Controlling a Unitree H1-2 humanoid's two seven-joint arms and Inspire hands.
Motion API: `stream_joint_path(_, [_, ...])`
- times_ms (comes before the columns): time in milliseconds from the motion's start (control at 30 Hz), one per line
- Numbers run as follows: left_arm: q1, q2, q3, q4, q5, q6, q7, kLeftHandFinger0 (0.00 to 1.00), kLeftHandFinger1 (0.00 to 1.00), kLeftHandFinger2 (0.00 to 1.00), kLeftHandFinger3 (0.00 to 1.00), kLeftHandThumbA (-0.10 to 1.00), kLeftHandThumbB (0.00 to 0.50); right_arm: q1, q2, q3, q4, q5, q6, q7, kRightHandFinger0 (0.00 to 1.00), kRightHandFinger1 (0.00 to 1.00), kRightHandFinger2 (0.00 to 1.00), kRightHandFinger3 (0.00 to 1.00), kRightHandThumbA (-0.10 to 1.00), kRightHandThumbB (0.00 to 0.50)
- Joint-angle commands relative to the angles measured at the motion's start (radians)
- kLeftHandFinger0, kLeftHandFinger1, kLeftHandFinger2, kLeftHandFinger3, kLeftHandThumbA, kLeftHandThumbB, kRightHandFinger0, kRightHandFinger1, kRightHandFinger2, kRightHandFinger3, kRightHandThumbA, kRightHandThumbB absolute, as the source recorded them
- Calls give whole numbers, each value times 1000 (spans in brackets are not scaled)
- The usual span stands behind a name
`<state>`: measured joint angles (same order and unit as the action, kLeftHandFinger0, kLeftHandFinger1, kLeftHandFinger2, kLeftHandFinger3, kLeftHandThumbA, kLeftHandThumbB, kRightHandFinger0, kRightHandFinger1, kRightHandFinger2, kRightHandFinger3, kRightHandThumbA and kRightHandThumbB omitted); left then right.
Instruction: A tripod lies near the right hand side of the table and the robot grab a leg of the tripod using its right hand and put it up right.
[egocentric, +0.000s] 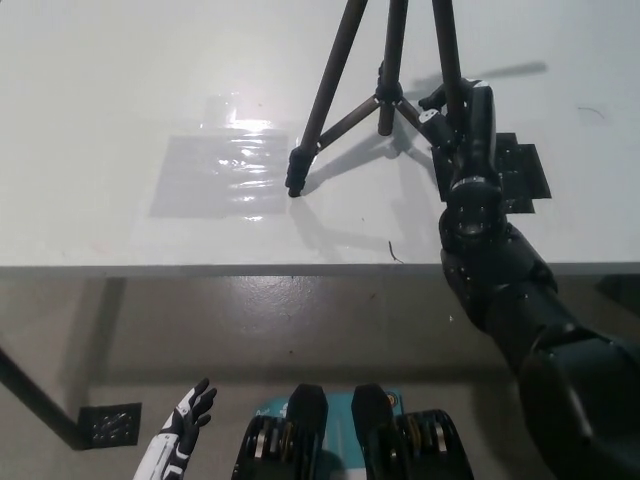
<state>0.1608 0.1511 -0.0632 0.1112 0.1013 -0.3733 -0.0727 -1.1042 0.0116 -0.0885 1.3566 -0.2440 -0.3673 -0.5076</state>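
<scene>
One tripod (385, 75) stands on its three legs toward the right of the white counter (120, 90), feet planted. The black right hand (458, 108) is wrapped around the rightmost leg near its foot. The white left hand (185, 425) rests low, below the counter edge, holding nothing, fingers spread. One black mat (525, 172) lies beside the right hand.

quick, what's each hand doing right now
Left hand: open, holding nothing, low beside the table.
Right hand: shut on a leg of the tripod.
</scene>
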Motion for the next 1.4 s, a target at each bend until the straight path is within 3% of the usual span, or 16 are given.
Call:
stream_joint_path(0, [-8,8,1,-4,2,-49,0,1000,1000,1000,1000,1000,344,-13,-7,32,1,12,-44,-31,0,1,330,181,-100,147])
stream_joint_path(67, [-8,8,0,-5,4,-45,0,1000,1000,1000,1000,1000,345,-17,-9,43,-3,12,-33,-22,0,36,391,236,-100,141])
stream_joint_path(100, [-8,8,0,-5,4,-46,0,1000,1000,1000,1000,1000,338,-17,-11,48,-5,12,-42,-14,44,146,501,339,14,167])
stream_joint_path(133, [-9,9,1,-5,2,-42,-2,1000,1000,1000,1000,1000,338,-16,-16,37,-12,39,-76,58,391,543,855,776,279,281])
stream_joint_path(167, [-8,9,1,-8,-1,-37,-4,1000,1000,1000,1000,1000,339,-20,-22,45,-14,42,-63,116,611,780,1000,1000,409,328])
stream_joint_path(200, [-8,9,0,-8,-1,-36,-4,1000,1000,1000,1000,1000,340,-19,-24,47,-14,44,-62,123,662,792,1000,1000,469,360])
stream_joint_path(233, [-5,9,-1,-17,-1,-23,-7,1000,1000,1000,1000,1000,352,-22,-34,59,-23,54,-38,248,1000,1000,1000,1000,685,477])
stream_joint_path(333, [-2,10,-2,-17,-8,-31,-10,1000,1000,1000,1000,1000,340,-17,-47,72,-41,72,-20,393,1000,1000,1000,1000,853,500])
stream_joint_path(533, [7,7,-3,-21,-1,-28,-7,1000,1000,1000,1000,1000,358,3,-46,24,-98,161,-15,503,1000,1000,1000,1000,836,500])
stream_joint_path(767, [14,15,-7,-22,-14,-31,-20,1000,1000,1000,1000,1000,337,29,-81,11,-243,236,12,620,1000,1000,1000,1000,837,500])
stream_joint_path(867, [20,15,-7,-27,-13,-29,-20,1000,1000,1000,1000,1000,342,42,-96,25,-334,246,38,639,1000,1000,1000,1000,931,500])
stream_joint_path(1067, [21,11,-6,-24,7,-27,-9,1000,1000,1000,1000,1000,348,71,-106,-8,-770,409,190,685,1000,1000,1000,1000,856,500])
stream_joint_path(1233, [19,11,-10,-24,17,-23,-8,1000,1000,1000,1000,1000,337,67,-129,-19,-1178,504,338,634,1000,1000,1000,1000,833,500])
stream_joint_path(1367, [22,11,-14,-25,5,-19,-18,1000,1000,1000,1000,1000,350,96,-167,-20,-1371,549,390,628,1000,1000,1000,1000,797,500])
